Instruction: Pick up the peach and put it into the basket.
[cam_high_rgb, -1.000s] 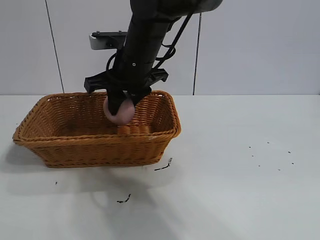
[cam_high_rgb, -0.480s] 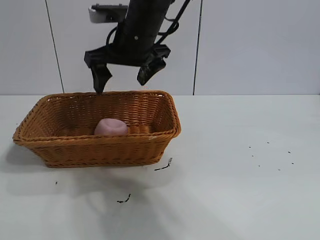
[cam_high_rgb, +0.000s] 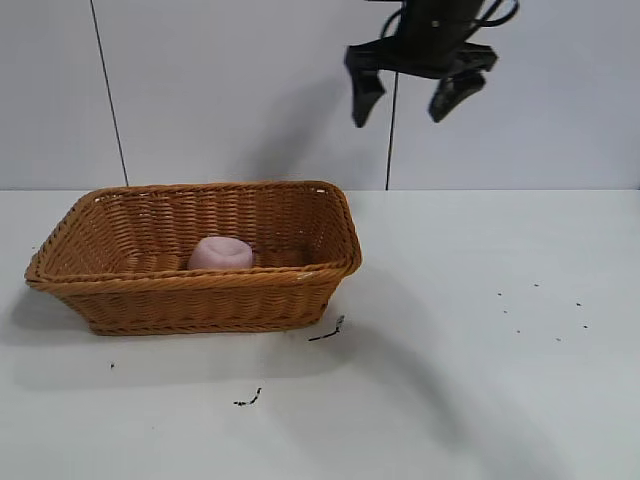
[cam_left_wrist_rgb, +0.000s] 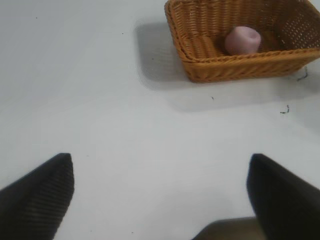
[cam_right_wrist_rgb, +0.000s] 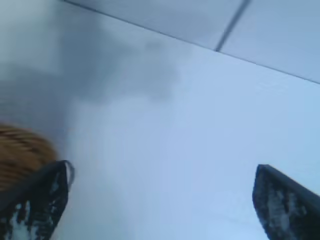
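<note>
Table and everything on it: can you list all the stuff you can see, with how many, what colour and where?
basket: one, orange-brown wicker, on the table's left side in the exterior view.
peach: one, dull pink, lying inside the basket on its floor.
dark specks: a few, black, scattered on the table in front of the basket and further right.
table: one, white, under everything.
wall: pale grey panels with thin dark seams, behind the table.
right gripper: one, black, open and empty, high in the air to the right of the basket.
left gripper: one, black, open and empty, above bare table away from the basket.
</note>
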